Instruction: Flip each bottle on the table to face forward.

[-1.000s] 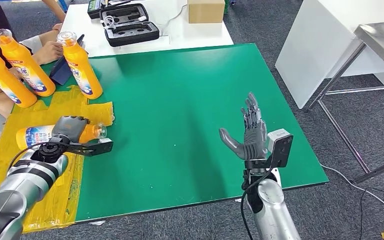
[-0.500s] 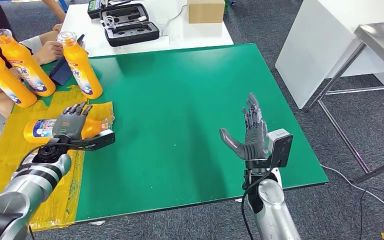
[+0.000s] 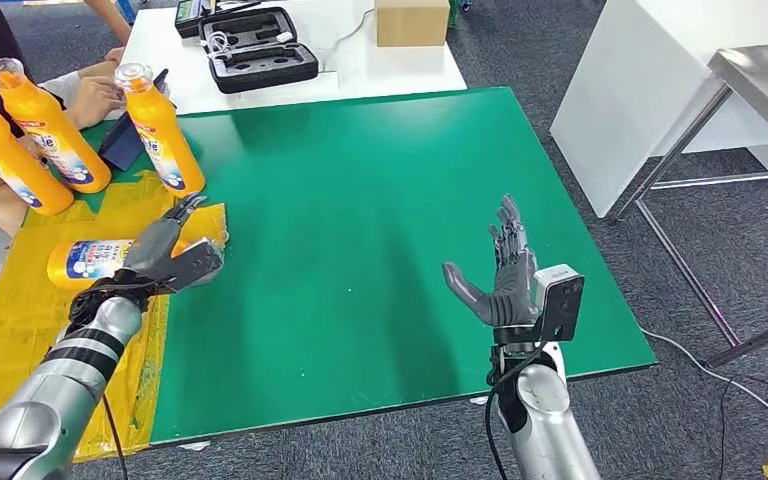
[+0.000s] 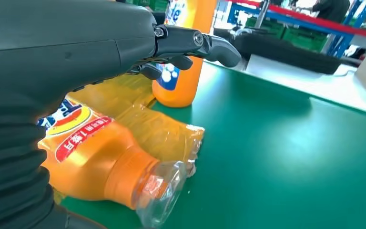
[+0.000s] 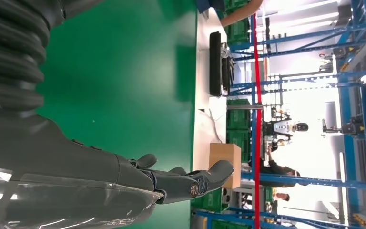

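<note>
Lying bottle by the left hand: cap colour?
Clear, see-through cap on the orange lying bottle; the left wrist view shows it best.

head high, wrists close, sharing green table (image 3: 360, 200)

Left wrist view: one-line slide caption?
Left hand hovers open over a lying orange bottle on the green table, beside an upright bottle.

Cardboard box (image 3: 412, 21), black case (image 3: 260, 62), maybe w/ cables, on white table (image 3: 400, 65).
</note>
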`<state>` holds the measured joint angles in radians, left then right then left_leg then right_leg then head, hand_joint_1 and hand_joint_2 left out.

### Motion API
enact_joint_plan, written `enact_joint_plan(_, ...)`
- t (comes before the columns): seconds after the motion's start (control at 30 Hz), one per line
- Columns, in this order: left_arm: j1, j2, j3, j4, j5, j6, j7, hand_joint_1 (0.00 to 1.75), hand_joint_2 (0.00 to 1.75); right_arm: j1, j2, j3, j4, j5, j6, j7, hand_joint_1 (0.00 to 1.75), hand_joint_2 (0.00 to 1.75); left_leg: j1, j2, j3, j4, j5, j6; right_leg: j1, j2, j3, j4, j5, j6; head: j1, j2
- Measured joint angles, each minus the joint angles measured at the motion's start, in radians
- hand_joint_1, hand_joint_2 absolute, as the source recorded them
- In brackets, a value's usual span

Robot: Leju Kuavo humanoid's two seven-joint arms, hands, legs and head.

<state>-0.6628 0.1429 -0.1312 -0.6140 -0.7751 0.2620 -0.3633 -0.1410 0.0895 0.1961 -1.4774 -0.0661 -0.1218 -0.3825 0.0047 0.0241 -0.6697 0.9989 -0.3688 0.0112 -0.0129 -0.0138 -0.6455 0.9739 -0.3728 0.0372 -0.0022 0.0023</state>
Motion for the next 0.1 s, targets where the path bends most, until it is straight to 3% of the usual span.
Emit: enact_joint_plan(0.1, 0.014, 0.0, 0.012, -0.03, 0.029, -0.027, -0.016, 0.0, 1.75, 0.001, -0.001, 0.0, 0.001, 0.003, -0.004, -0.001, 0.0, 1.75, 0.0, 0.0, 0.0, 0.0, 0.0, 0.0, 0.0, 0.0, 0.0, 0.0, 0.0, 0.0, 0.0, 0.0)
